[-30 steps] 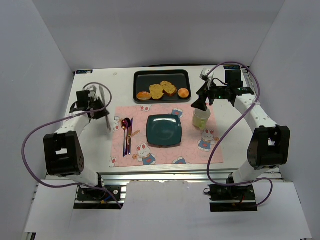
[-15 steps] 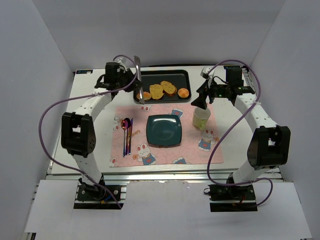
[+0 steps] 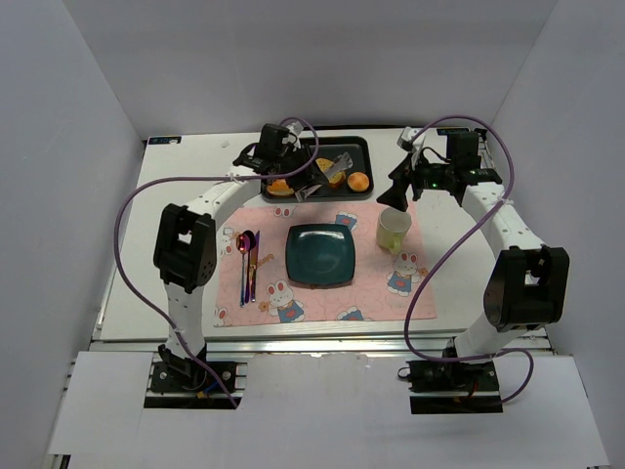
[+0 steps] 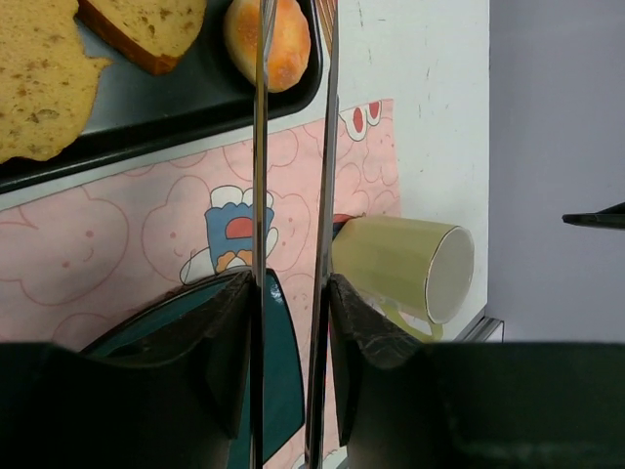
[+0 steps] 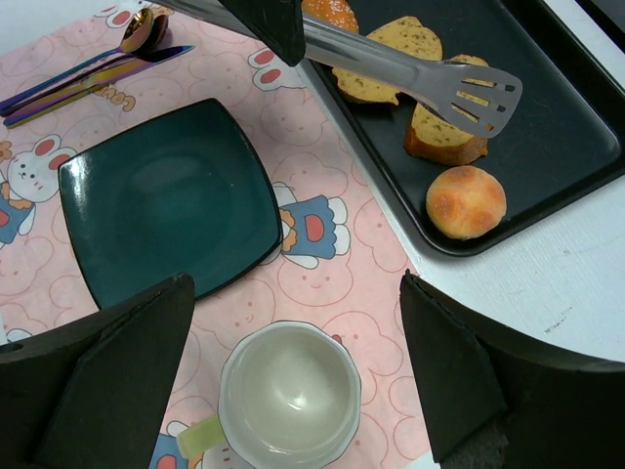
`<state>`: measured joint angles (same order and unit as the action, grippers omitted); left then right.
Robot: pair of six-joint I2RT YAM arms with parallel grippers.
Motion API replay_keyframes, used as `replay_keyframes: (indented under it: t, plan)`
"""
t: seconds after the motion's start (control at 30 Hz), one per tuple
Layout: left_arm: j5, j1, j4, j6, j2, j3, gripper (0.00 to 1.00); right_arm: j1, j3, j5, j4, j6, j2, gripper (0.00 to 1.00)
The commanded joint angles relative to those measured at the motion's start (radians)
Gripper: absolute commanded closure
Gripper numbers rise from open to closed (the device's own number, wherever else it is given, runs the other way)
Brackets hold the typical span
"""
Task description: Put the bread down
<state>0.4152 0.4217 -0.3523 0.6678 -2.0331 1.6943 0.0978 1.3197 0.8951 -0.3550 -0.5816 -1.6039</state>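
Bread (image 5: pixel 466 201) in black tray (image 5: pixel 576 147), beside toast slices (image 5: pixel 444 142)

Bread (image 3: pixel 358 181): one small round bun, golden orange-brown, with a smooth, glossy crust; ball-like. Whole and unheld, sitting on its base. Location: inside the black tray (image 3: pixel 283 156), at its right near corner, just beside a toasted slice (image 5: pixel 444 137), apart from it.

The tongs (image 5: pixel 410 73) are shiny metal, the plate (image 5: pixel 166 195) glossy, the tray (image 5: pixel 566 117) matt, the bread (image 5: pixel 466 201) smooth.
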Motion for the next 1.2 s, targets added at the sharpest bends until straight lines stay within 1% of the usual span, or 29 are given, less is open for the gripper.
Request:
replay_keyframes:
  t: [0.0, 0.23, 0.4, 0.73, 0.97, 1.17]
  plan:
    - [0.013, 0.009, -0.045, -0.025, 0.007, 0.071, 0.55, -0.006, 0.015, 0.015, 0.036, 0.011, 0.038, 0.11]
    - [-0.022, 0.040, -0.118, -0.062, -0.019, 0.114, 0.54, -0.010, 0.013, 0.015, 0.034, 0.011, 0.041, 0.11]
    - [-0.053, 0.055, -0.180, -0.103, -0.061, 0.175, 0.52, -0.012, 0.009, 0.016, 0.036, 0.014, 0.041, 0.11]
    - [-0.092, 0.066, -0.254, -0.122, -0.107, 0.235, 0.52, -0.013, 0.004, 0.015, 0.033, 0.014, 0.041, 0.10]
    - [-0.090, 0.066, -0.258, -0.116, -0.098, 0.235, 0.52, -0.013, 0.001, 0.013, 0.033, 0.012, 0.039, 0.11]
    - [-0.082, 0.066, -0.231, -0.086, -0.070, 0.237, 0.52, -0.015, -0.004, 0.015, 0.033, 0.014, 0.041, 0.11]
